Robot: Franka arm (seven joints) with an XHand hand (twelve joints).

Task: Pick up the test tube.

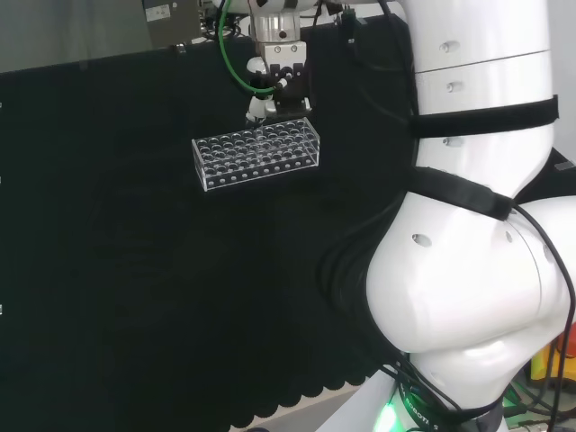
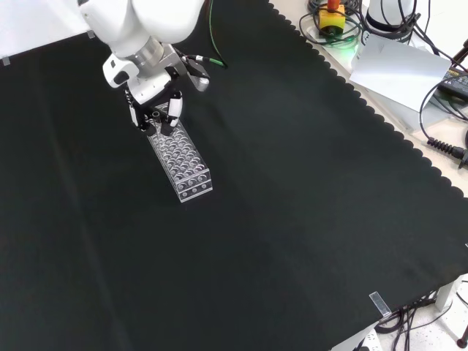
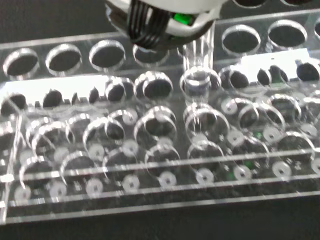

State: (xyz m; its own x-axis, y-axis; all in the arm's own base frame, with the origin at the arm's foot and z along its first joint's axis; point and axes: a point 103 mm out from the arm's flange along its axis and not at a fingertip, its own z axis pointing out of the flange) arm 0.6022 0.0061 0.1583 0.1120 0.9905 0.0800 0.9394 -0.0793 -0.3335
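A clear plastic rack point(image 1: 256, 153) with several rows of round holes lies on the black cloth. The black and white hand point(image 1: 281, 79) hangs over the rack's far right end in the head view. In the front view the hand point(image 2: 155, 110) points down on the upper end of the rack point(image 2: 187, 165), its fingers curled together. From the wrist, a clear test tube point(image 3: 198, 55) stands upright under the hand point(image 3: 165, 12), pinched at its top. Its lower end sits in or just above a hole of the rack point(image 3: 150, 165); I cannot tell which.
The arm's white links point(image 1: 477, 207) take up the right of the head view. A green cable point(image 1: 230, 56) loops beside the wrist. Past the cloth's scalloped edge in the front view lie a white sheet point(image 2: 398, 69), black cables point(image 2: 446, 146) and a red and yellow button point(image 2: 333, 14).
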